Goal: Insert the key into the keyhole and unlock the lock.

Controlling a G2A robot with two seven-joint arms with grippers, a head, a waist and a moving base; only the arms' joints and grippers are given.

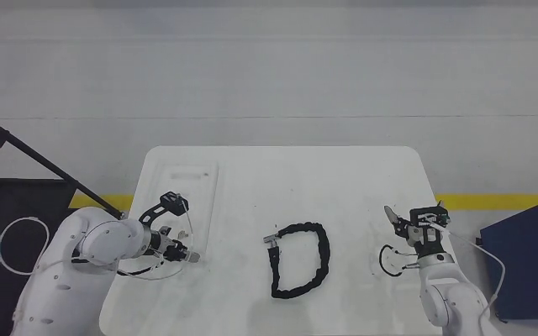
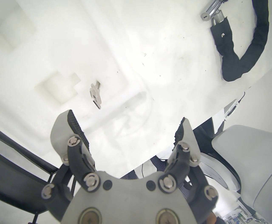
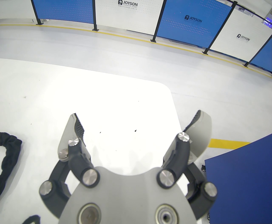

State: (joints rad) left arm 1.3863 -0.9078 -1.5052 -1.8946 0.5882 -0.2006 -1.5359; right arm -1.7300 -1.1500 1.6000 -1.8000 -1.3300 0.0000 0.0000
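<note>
- Key (image 2: pixel 95 96) ungrasped, seated in foam tray (image 2: pixel 31 63), left side of table (image 1: pixel 361 185).
- Chain lock (image 1: pixel 301 259) mid-table; keyhole (image 2: pixel 204 16) vacant.
- Left claw (image 2: pixel 127 118) apart near key; right claw (image 3: pixel 136 115) apart, empty.
- Judged: all steps remain.

The picture's edge is cutting off the chain lock (image 2: pixel 229 61) in the left wrist view, leaving its metal cylinder (image 2: pixel 212 9) and one bend of its black sleeve (image 2: pixel 260 27). The tip of the key (image 2: pixel 96 96) is disappearing where it meets the foam tray (image 2: pixel 25 63). From the top view the keyhole (image 2: pixel 204 16) is showing too small to make out, and the near edge of the surface (image 1: pixel 353 193) is running out of frame. The right wrist view is cropping the sleeve.
</note>
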